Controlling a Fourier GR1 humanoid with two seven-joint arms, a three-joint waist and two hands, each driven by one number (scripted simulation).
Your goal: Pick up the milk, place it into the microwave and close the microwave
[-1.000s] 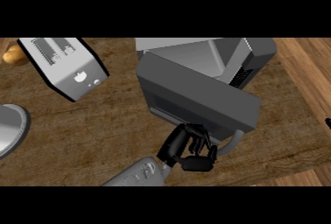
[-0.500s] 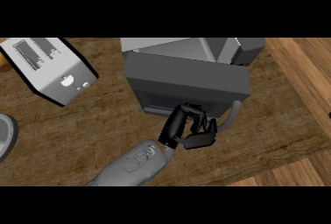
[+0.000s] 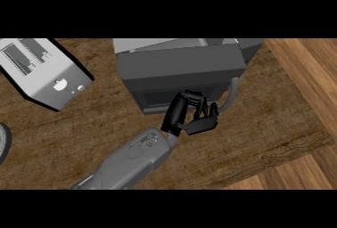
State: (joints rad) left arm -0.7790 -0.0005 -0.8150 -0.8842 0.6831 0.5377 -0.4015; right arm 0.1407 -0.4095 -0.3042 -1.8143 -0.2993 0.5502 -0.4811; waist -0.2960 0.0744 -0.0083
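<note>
one microwave (image 3: 181,71), one toaster (image 3: 46,73), one left hand (image 3: 191,116), fingers loosely curled against the door

Bare counter (image 3: 263,133) right — toaster (image 3: 46,71) far left

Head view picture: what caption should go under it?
Robot's hand at the microwave door's front, with a toaster to the left on the wooden counter.
</note>
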